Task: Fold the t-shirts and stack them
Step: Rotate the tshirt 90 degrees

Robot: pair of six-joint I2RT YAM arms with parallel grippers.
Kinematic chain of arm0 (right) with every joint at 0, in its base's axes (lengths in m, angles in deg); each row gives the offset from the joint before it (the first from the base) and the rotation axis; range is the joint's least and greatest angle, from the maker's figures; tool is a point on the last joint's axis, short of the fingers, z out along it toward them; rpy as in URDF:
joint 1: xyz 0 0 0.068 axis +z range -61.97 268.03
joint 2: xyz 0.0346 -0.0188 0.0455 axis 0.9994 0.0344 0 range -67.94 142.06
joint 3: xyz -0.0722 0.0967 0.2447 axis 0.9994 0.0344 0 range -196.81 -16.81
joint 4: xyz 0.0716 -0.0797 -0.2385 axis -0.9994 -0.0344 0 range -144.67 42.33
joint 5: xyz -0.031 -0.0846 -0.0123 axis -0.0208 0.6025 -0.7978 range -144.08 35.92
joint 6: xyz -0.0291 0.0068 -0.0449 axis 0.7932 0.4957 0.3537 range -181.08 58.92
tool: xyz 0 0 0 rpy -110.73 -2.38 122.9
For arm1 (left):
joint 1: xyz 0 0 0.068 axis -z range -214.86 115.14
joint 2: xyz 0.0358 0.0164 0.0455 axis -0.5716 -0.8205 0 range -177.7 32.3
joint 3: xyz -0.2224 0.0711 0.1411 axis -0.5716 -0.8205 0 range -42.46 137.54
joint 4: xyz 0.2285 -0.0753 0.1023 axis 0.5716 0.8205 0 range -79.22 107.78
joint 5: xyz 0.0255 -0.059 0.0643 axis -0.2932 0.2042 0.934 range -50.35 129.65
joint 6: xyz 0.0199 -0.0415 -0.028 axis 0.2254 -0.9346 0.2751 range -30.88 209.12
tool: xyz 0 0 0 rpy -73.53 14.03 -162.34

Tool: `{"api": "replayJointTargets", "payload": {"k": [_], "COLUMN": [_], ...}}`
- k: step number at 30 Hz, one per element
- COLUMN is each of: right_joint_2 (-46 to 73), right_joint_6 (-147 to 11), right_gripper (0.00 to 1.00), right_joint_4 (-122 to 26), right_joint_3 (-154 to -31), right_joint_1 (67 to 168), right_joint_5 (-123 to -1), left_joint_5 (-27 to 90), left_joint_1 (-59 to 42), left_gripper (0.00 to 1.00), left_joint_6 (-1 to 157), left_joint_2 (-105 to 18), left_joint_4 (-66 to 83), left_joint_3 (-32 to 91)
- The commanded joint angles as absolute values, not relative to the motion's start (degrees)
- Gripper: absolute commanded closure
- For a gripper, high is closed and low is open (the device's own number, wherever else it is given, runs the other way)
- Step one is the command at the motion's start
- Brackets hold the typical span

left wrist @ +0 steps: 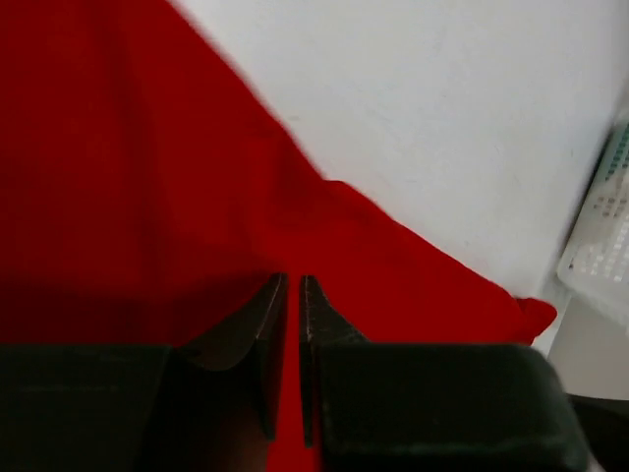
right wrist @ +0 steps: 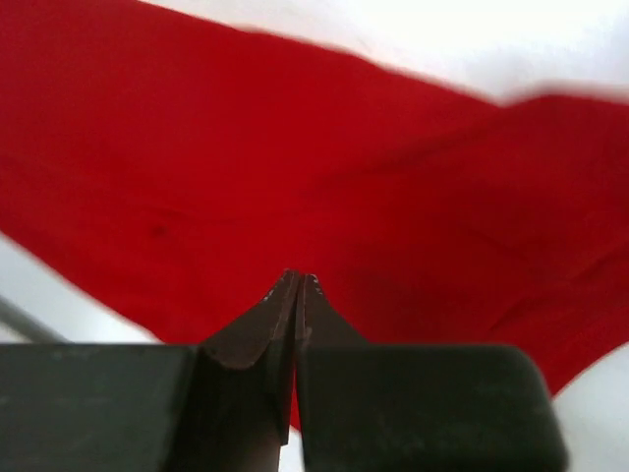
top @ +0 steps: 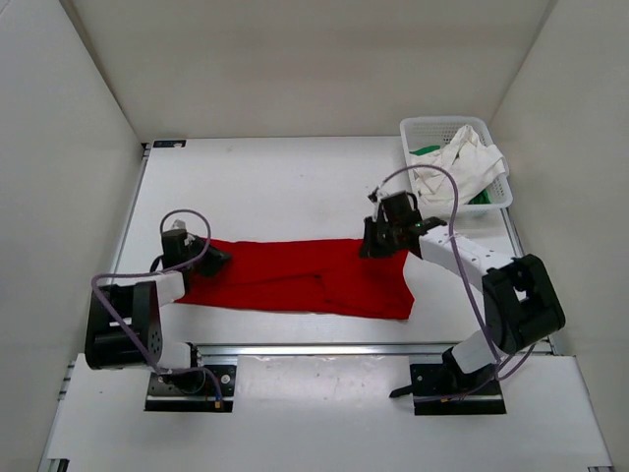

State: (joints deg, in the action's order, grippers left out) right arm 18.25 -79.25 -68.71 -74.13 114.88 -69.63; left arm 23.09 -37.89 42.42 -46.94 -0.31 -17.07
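Observation:
A red t-shirt point(top: 295, 275) lies spread flat across the table's middle. My left gripper point(top: 218, 258) sits at its left end. In the left wrist view its jaws point(left wrist: 293, 280) stand almost together with red cloth point(left wrist: 147, 147) filling the thin slit between them. My right gripper point(top: 369, 246) is above the shirt's far right corner. Its fingertips point(right wrist: 298, 280) are pressed together at the edge of the red cloth point(right wrist: 295, 147). An off-white t-shirt point(top: 457, 167) and part of a green t-shirt point(top: 425, 150) lie bunched in the basket.
A white mesh basket point(top: 442, 123) stands at the back right corner; its side also shows in the left wrist view as the basket wall point(left wrist: 600, 236). White walls enclose the table on three sides. A metal rail runs along the near edge.

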Motion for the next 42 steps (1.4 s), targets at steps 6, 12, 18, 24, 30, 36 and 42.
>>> {"api": "replayJointTargets", "payload": {"k": [6,12,18,24,30,36,42], "right_joint_2": [23.5,31.5,45.4,73.6,85.1,70.5,62.7], "right_joint_6": [-87.6,-89.2,-89.0,-85.0,-87.5,-78.5,-72.6], "right_gripper": [1.00,1.00,1.00,1.00,1.00,1.00,1.00], "right_joint_4": [-48.9,-47.1,-54.1,-72.5,-79.7,-88.2,-104.4], "right_joint_3": [-60.7,-65.0,-84.6,-132.8,-165.0,-165.9,-170.1], "right_joint_1": [108.2,106.7,107.1,105.3,103.3,106.6,113.3], "right_joint_5": [-71.1,-70.2,-72.4,-75.5,-84.1,-78.8,-71.8], "left_joint_5": [14.2,13.5,19.5,22.8,21.4,22.7,24.2], "left_joint_1": [-48.8,-55.1,-47.5,-40.2,-35.7,-26.5,-17.2], "left_gripper": [0.79,0.80,0.74,0.68,0.65,0.63,0.59], "left_joint_6": [29.8,21.5,28.2,37.5,44.5,49.8,56.8], "left_joint_2": [-51.5,-51.8,-40.5,-31.5,-27.6,-23.5,-24.6], "left_joint_4": [-17.1,-23.2,-12.7,-2.6,3.7,8.4,16.2], "left_joint_3": [-26.5,-29.6,-23.0,-16.4,-18.5,-20.8,-14.2]}}
